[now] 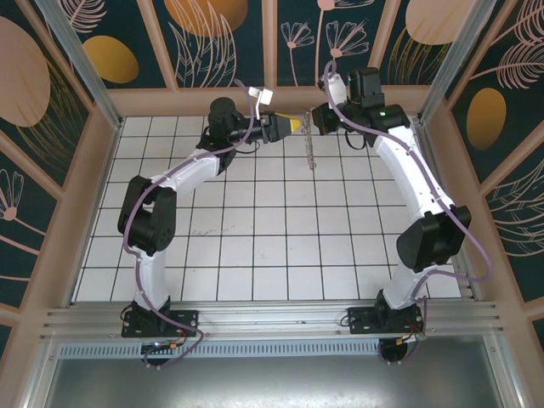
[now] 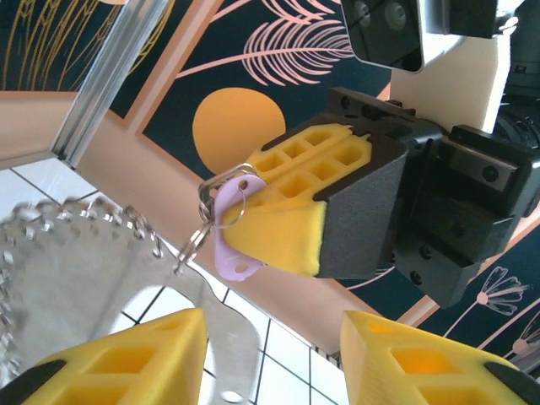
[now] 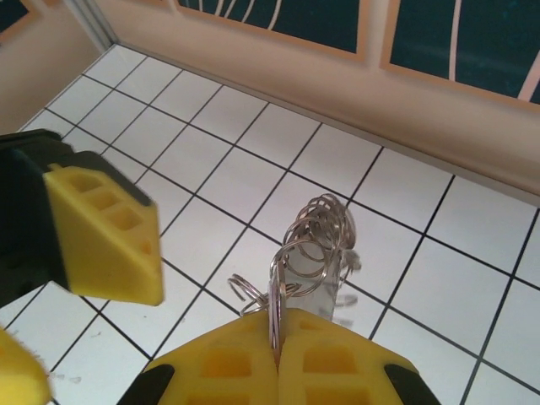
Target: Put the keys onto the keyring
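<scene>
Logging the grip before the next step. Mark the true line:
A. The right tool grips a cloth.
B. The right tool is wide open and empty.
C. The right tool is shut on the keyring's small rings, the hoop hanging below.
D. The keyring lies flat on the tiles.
C: the right tool is pinched shut on the small rings, and the keyring hangs on edge beneath it.

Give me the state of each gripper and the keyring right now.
left gripper: open, holding nothing.
right gripper: shut on the keyring.
keyring: hanging from the right gripper, small rings bunched near the grip.
lilac tag: sticking out of the right gripper's grip, wire ring through it.
</scene>
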